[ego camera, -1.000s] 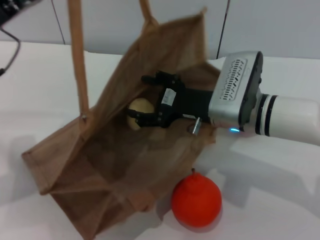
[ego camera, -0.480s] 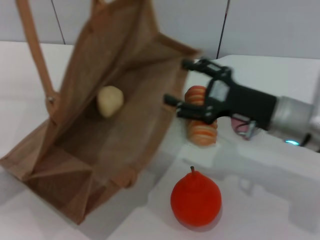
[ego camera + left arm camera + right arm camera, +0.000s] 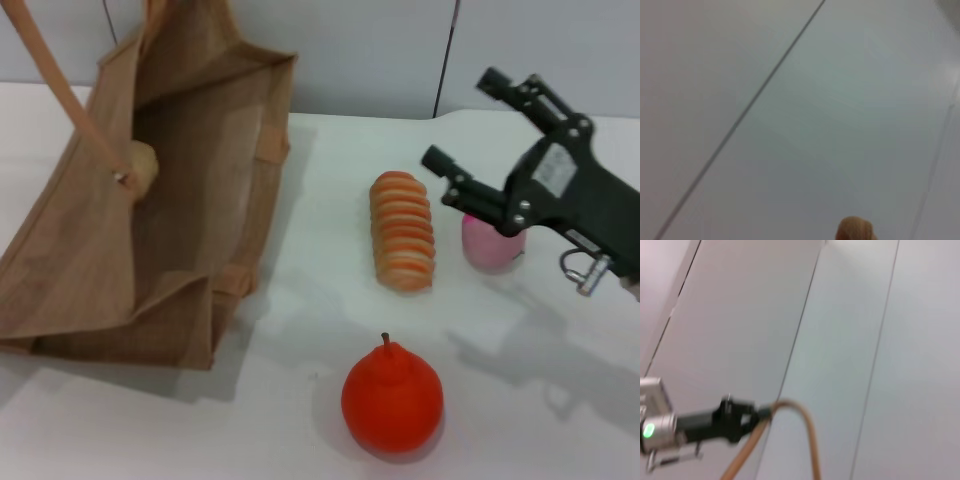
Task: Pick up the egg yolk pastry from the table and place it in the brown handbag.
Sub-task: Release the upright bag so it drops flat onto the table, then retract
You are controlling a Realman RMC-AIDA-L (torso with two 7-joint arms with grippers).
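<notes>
The brown handbag (image 3: pixel 190 230) stands open at the left, one long handle (image 3: pixel 50 70) rising out of the top of the head view. The pale egg yolk pastry (image 3: pixel 141 165) lies inside the bag against its wall. My right gripper (image 3: pixel 458 118) is open and empty, in the air at the right, above the pink ball (image 3: pixel 488 245) and well clear of the bag. My left gripper is out of the head view. It shows far off in the right wrist view (image 3: pixel 759 414), shut on the bag's handle (image 3: pixel 800 415) and holding it up.
A ridged orange-and-cream loaf (image 3: pixel 402 230) lies mid-table, right of the bag. An orange-red pear-shaped fruit (image 3: pixel 392 398) sits near the front. A grey panelled wall (image 3: pixel 400 50) runs behind the white table (image 3: pixel 300 330). The left wrist view shows mainly wall.
My right gripper has pulled out of the bag and moved right, open and empty. The pastry stays inside the bag. The bag has swung to the left.
</notes>
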